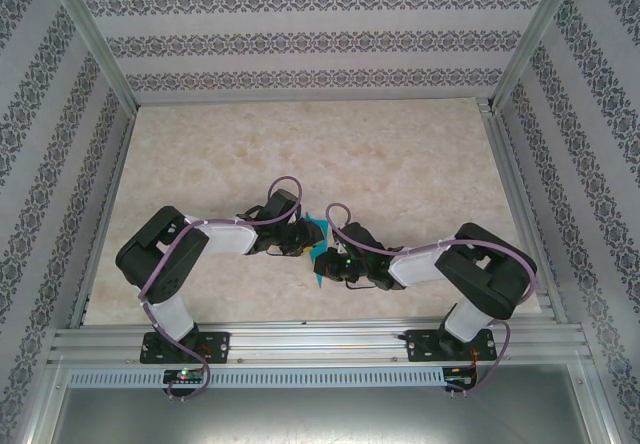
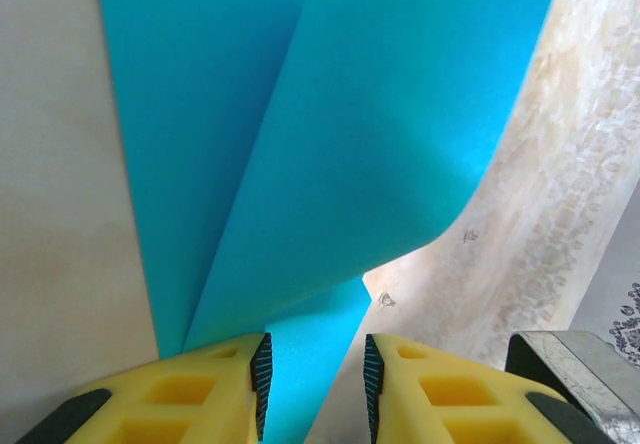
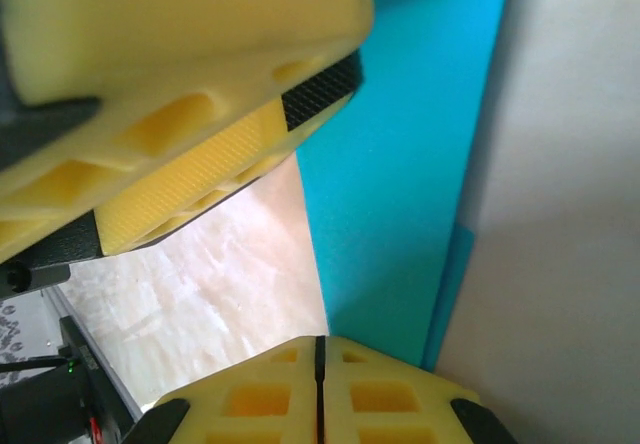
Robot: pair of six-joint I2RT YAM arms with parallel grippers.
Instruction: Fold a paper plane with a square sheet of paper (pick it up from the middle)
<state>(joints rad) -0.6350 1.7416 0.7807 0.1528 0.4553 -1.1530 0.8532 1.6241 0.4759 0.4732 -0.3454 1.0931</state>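
Observation:
The square sheet of paper (image 1: 316, 229) is teal-blue and partly folded, and it sits between my two grippers at the table's middle front. In the left wrist view the paper (image 2: 350, 144) shows one flat flap on the left and a curling flap that rises to the right. A strip of it runs between my left gripper (image 2: 315, 384), whose pads stand apart without pinching it. My right gripper (image 3: 320, 342) is shut, with its tips at the paper's (image 3: 400, 194) near edge. The sheet passes behind its right finger. Whether it is pinched is hidden. The left gripper's fingers (image 3: 200, 174) hang close above.
The beige marble table (image 1: 300, 144) stretches away behind the grippers. Aluminium rails (image 1: 300, 342) frame its near edge and sides, and patterned walls stand around it. Both grippers (image 1: 298, 236) (image 1: 322, 262) almost touch each other.

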